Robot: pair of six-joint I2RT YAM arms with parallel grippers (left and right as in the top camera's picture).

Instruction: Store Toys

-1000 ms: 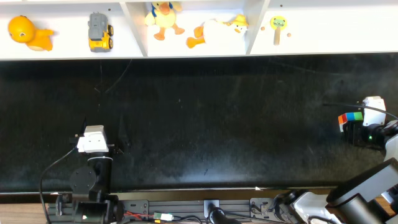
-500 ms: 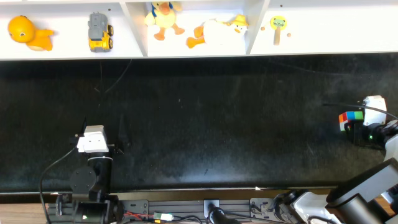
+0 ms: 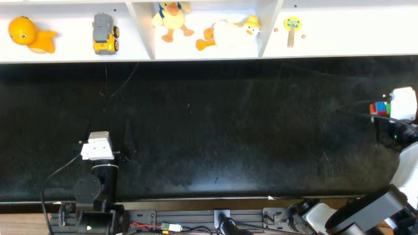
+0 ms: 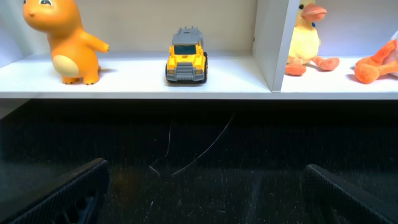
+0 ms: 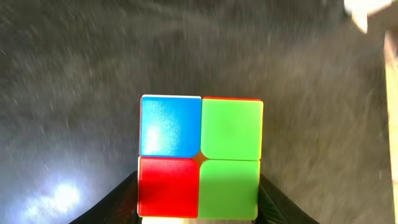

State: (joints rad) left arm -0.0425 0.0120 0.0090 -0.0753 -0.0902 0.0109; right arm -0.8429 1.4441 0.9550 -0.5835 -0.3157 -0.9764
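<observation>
Black matting (image 3: 228, 130) covers the table in the top view, with a white shelf (image 3: 209, 60) along its far edge. On the shelf stand an orange figure (image 3: 29, 34), a yellow truck (image 3: 105, 33), a yellow duck (image 3: 172, 18), a white duck (image 3: 228, 32) lying on its side, and a small rattle (image 3: 291, 29). The left gripper (image 3: 98, 147) is raised near the table's left front. The right gripper (image 3: 385, 112) is at the far right edge, with the puzzle cube (image 3: 378, 108) in it.

From the left wrist, that arm's fingers (image 4: 74, 186) stand wide apart with nothing between them. They face the orange figure, the truck and the yellow duck on the shelf.

From the right wrist, the cube shows blue, green and red squares. It is clamped between the dark fingers (image 5: 121, 199), with the mat behind it.
</observation>
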